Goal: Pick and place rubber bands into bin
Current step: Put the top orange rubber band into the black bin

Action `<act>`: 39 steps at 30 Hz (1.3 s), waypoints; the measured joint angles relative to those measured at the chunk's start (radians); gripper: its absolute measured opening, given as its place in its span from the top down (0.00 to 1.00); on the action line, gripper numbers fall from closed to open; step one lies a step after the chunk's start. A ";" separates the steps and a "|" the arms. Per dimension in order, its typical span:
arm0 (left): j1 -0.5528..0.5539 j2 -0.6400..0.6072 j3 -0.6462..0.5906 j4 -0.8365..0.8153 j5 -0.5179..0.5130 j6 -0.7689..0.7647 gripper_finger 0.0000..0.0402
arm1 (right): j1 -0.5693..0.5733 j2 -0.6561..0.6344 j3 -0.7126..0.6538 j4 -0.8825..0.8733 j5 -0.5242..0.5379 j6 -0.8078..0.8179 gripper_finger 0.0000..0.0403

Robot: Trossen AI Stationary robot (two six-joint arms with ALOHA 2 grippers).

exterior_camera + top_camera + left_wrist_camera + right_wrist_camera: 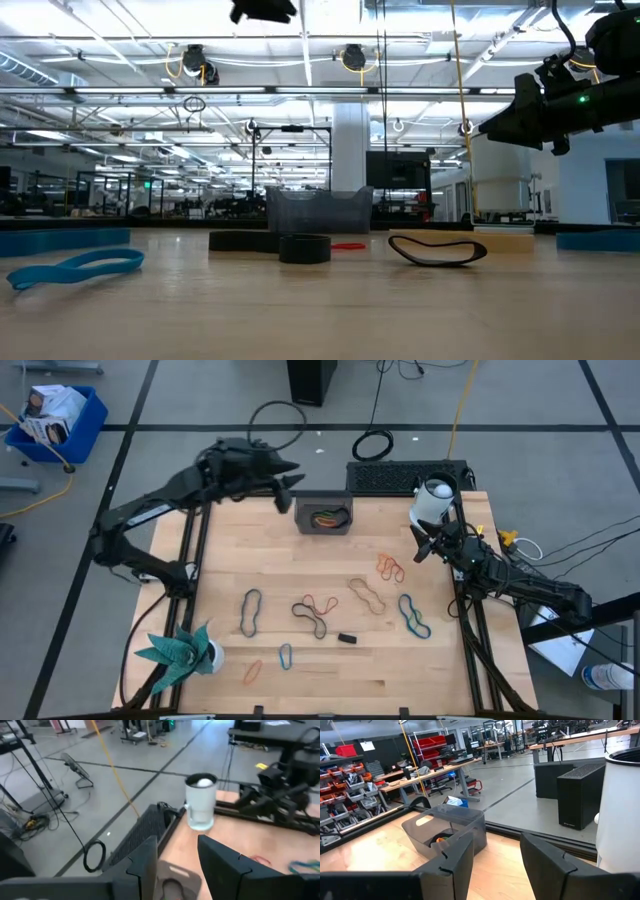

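Left gripper (290, 488): positioned at the far edge of the table (330, 670), just left of the bin (324, 515) and raised above it. Fingers (220, 865) parted, nothing between them.

Bin: directly beside the left gripper, at the far middle of the table; contains several rubber bands (328, 516), orange and green among them.

Right gripper (422, 548): at the right side of the table, close to the white cup (433, 500), pointed toward the bin. Fingers (545, 862) spread, empty.

Remaining rubber bands: spread across the table, well apart from the left gripper and nearer the front. Orange loops (390, 568) and a teal loop (414, 616) nearest the right gripper; blue loop (250, 610), black loop (310, 618) and tan loop (366, 595) toward the centre. Small black rubber band on its edge beside the black loop.
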 joint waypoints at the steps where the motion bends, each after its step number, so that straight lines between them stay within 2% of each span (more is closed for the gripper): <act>1: -0.005 -0.018 0.000 -0.024 0.001 -0.001 0.63 | 0.000 0.000 0.000 0.000 0.000 0.000 0.61; 9: 0.037 -0.135 -0.008 -0.147 0.003 -0.095 0.63 | 0.000 0.000 0.000 0.001 -0.001 -0.007 0.61; 12: 0.054 -0.202 -0.073 -0.147 0.008 -0.101 0.63 | 0.000 0.000 0.000 0.003 -0.001 -0.007 0.61; 15: 0.070 -0.290 -0.198 -0.103 0.007 -0.135 0.63 | 0.000 0.000 0.000 0.003 -0.001 -0.007 0.61; 22: 0.084 -0.536 -0.569 0.123 0.026 -0.180 0.63 | 0.000 0.000 0.000 0.003 -0.001 -0.007 0.61; 29: 0.084 -0.731 -0.901 0.292 0.027 -0.295 0.63 | 0.000 0.000 0.000 0.003 -0.002 -0.007 0.61; 35: 0.074 -0.853 -1.137 0.536 0.037 -0.358 0.63 | 0.000 0.000 0.000 0.004 -0.057 -0.008 0.61; 39: 0.074 -0.920 -1.236 0.634 0.036 -0.388 0.63 | 0.000 0.000 0.000 0.005 -0.067 -0.044 0.61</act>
